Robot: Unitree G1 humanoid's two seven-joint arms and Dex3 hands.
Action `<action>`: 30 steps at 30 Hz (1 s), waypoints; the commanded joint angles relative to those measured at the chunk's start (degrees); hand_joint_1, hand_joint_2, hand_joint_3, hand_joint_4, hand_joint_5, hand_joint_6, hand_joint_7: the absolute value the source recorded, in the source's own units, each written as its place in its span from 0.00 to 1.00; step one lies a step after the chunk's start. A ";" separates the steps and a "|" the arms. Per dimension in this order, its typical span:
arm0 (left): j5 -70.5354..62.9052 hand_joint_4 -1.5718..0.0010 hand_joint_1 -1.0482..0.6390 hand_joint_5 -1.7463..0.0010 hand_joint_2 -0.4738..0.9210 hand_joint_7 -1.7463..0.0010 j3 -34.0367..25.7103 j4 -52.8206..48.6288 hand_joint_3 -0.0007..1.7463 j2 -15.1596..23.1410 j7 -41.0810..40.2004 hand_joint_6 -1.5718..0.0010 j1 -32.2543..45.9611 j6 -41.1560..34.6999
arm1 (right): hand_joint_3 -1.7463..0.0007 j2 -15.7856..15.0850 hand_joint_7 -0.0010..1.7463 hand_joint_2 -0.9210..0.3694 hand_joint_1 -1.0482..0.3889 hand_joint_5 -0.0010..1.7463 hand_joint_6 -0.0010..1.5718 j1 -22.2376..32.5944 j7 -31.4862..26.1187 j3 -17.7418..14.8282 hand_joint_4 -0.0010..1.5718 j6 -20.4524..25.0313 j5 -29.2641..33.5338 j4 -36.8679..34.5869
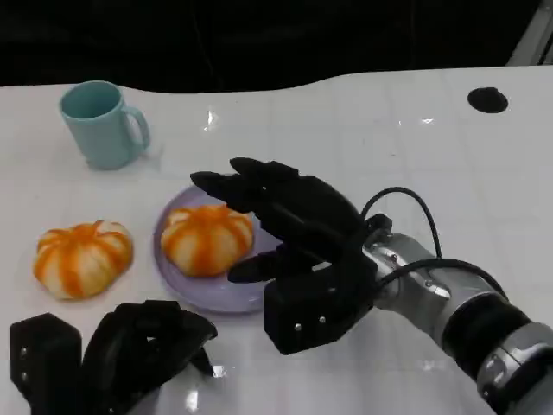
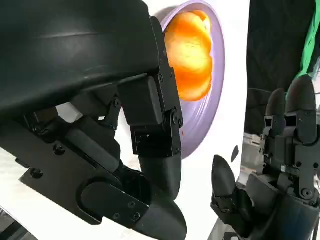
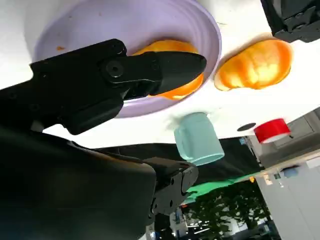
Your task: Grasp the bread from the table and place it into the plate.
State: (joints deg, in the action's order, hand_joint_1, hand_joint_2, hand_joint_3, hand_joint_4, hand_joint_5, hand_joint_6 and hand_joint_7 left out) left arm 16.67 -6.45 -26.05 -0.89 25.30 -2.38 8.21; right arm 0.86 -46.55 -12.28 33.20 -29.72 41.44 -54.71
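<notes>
Head view: right hand [image 1: 289, 233] open, holding nothing, beside orange striped bread bun [image 1: 207, 239] on lilac plate [image 1: 226, 296]; lift away toward 4 o'clock without nudging it.

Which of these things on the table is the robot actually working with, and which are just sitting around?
Part of the job:
bread in the plate
purple plate
right hand, open above the plate
bread on the table, left of the plate

Just lying about:
teal mug
left hand, resting near the table's front edge
</notes>
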 commanded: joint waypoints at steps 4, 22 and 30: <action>-0.43 0.43 0.00 0.14 0.78 0.83 0.10 -0.02 0.13 0.25 -0.82 0.00 1.07 -1.01 | 0.86 -6.78 0.02 0.00 0.15 0.05 0.09 5.56 -0.77 -1.15 0.08 -2.74 -0.55 9.02; -0.57 0.43 0.00 0.15 0.78 0.84 0.51 0.70 0.14 0.00 -0.48 0.00 1.41 -0.98 | 0.89 -14.99 0.72 0.06 0.54 0.89 0.30 21.57 -15.71 -8.58 0.32 -17.18 -2.01 19.17; -0.46 0.42 0.00 0.15 0.78 0.85 0.79 1.01 0.14 -0.14 -0.55 0.00 1.56 -0.73 | 0.42 -17.69 0.88 0.36 0.52 1.00 0.30 26.94 -14.57 -11.52 0.36 -17.86 -2.50 22.94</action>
State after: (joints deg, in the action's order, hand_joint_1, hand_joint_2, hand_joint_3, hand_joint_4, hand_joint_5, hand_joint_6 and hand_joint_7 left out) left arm 16.63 -5.72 -25.01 -1.41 25.13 -1.86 7.59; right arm -15.10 -21.45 -27.35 23.16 -47.31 40.13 -33.32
